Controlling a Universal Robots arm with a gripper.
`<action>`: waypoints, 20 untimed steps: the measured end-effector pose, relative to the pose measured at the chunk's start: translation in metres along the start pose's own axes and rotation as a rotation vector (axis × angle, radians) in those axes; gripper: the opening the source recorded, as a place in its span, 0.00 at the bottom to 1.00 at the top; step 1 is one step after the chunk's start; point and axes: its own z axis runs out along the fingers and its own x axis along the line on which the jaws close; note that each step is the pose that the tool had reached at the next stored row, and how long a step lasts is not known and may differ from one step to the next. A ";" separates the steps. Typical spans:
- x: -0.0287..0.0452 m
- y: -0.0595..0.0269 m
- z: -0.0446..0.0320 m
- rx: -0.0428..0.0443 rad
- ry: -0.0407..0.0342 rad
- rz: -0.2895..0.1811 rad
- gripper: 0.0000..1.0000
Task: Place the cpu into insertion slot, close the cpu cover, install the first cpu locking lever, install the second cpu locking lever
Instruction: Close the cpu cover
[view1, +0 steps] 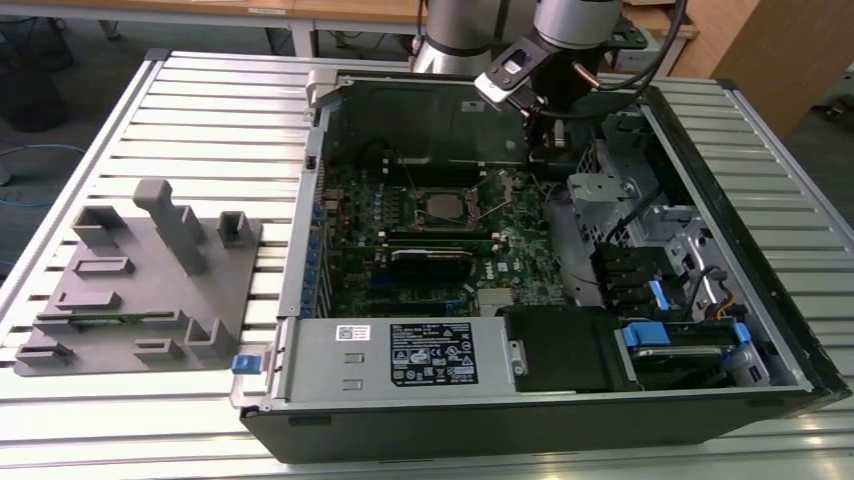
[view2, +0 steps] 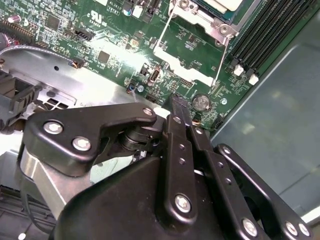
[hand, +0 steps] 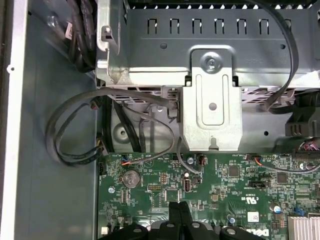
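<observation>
Gripper (view2: 177, 101): fingers pressed together, nothing held, tips low over the motherboard (hand: 165, 190) beside the coin battery (view2: 201, 101). Judgement: approach the lever (view2: 220, 55) squarely, tips clear of board components. In the exterior view the cpu (view1: 438, 205) lies at seven o'clock from the gripper. It is dull grey and seated flat in the insertion slot (view1: 412, 200).

The circuit board (view1: 518, 262) is green, the cpu (view1: 438, 206) silver-grey, the ribbed table (view1: 200, 110) grey
</observation>
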 end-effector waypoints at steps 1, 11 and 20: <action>0.0000 0.0000 0.0012 0.0001 -0.0002 0.001 0.11; 0.0003 -0.0003 0.0112 0.0005 -0.0037 0.017 0.11; 0.0003 -0.0003 0.0112 0.0115 -0.0058 0.017 0.11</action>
